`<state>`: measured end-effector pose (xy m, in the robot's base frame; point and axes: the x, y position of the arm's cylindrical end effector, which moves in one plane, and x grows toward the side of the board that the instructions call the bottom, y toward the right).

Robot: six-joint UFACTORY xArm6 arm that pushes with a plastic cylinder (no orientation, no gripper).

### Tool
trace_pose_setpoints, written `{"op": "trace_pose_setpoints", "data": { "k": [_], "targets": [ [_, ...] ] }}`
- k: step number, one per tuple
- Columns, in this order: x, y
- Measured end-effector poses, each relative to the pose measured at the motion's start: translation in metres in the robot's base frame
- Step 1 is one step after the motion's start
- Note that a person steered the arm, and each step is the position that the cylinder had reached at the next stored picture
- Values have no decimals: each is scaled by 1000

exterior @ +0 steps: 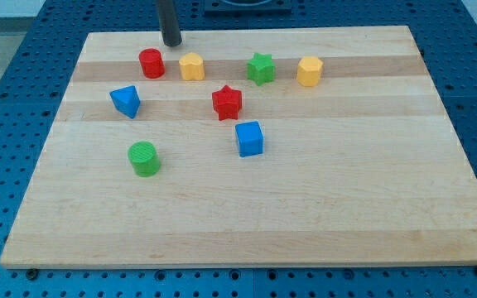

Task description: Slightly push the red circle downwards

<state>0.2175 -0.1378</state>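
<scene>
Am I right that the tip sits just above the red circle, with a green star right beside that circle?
Not quite. In the camera view my tip is just above the red circle, but the block beside it is a yellow one; the green star lies farther right.

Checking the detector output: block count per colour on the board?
Red: 2, the red circle and the red star
Yellow: 2, two yellow blocks
Green: 2, the green star and the green circle
Blue: 2, the blue triangle and the blue cube
Total: 8
</scene>
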Motion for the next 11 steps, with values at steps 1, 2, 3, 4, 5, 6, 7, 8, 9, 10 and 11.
{"op": "trace_pose_setpoints", "data": {
  "k": [1,2,3,4,5,6,7,8,9,10,11],
  "targets": [
    [17,-2],
    [25,-6],
    [25,-9],
    [25,-25],
    [25,-38],
    [25,-38],
    [31,-38],
    [32,-38],
    [32,-38],
    [40,-38],
    [51,-38]
  ]
}}
